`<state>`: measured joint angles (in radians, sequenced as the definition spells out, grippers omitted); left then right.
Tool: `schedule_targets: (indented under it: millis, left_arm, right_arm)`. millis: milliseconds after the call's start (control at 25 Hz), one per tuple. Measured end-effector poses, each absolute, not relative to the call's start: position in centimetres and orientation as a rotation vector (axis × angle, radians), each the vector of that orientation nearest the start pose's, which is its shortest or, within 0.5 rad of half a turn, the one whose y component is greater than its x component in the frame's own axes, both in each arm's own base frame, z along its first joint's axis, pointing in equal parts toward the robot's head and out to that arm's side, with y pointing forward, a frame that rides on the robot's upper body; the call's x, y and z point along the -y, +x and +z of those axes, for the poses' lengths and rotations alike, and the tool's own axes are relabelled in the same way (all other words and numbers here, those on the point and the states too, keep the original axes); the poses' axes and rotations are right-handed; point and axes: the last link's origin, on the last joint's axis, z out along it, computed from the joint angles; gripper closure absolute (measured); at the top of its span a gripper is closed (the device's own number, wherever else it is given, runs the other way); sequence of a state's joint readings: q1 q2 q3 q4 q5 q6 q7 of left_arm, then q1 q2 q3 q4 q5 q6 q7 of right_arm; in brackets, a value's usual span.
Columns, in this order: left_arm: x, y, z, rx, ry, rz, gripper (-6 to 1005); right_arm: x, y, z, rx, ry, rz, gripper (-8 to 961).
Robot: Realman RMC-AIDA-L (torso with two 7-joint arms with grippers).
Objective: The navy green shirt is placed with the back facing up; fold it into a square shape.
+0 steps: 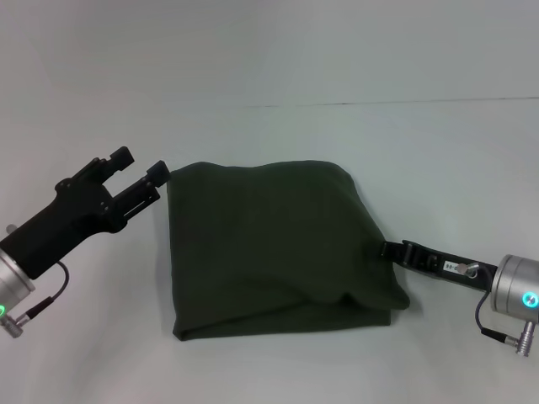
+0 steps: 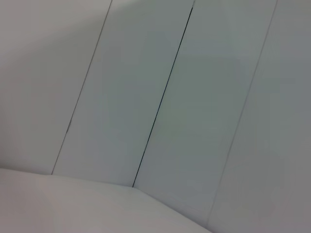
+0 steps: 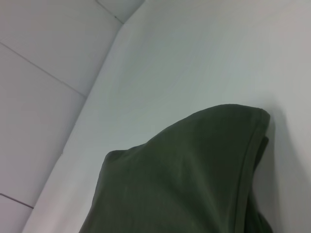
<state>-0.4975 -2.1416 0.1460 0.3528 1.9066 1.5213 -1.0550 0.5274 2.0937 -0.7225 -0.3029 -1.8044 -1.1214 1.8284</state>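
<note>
Black fingers of the left gripper [image 1: 139,166] are seen spread apart, nothing between them, with the nearer fingertip at the far-left corner of the navy green shirt [image 1: 274,244]; whether cloth is touched cannot be told. The position suggests that a corner has just been let go or is about to be taken. The right gripper [image 1: 389,249] is set against the shirt's right edge, its fingertips hidden under the fabric, so its state cannot be told. Cloth is draped and raised there, as is confirmed in the right wrist view [image 3: 194,179], which implies support from the gripper. The shirt is laid on the white table [image 1: 269,362] in a roughly square bundle, a doubled edge showing along the near side. Folding is judged nearly complete.
</note>
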Motion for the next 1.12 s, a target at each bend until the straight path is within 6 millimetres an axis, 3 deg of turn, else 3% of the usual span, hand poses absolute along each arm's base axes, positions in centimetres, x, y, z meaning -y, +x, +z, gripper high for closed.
schedule_targets:
  millis: [1120]
  left_arm:
    - [-31.62,-29.05,-0.81,0.742,-2.119,-1.125,211]
  right_arm:
    - [-32.07,30.82,-6.27,-1.699,-2.110,0.858,937]
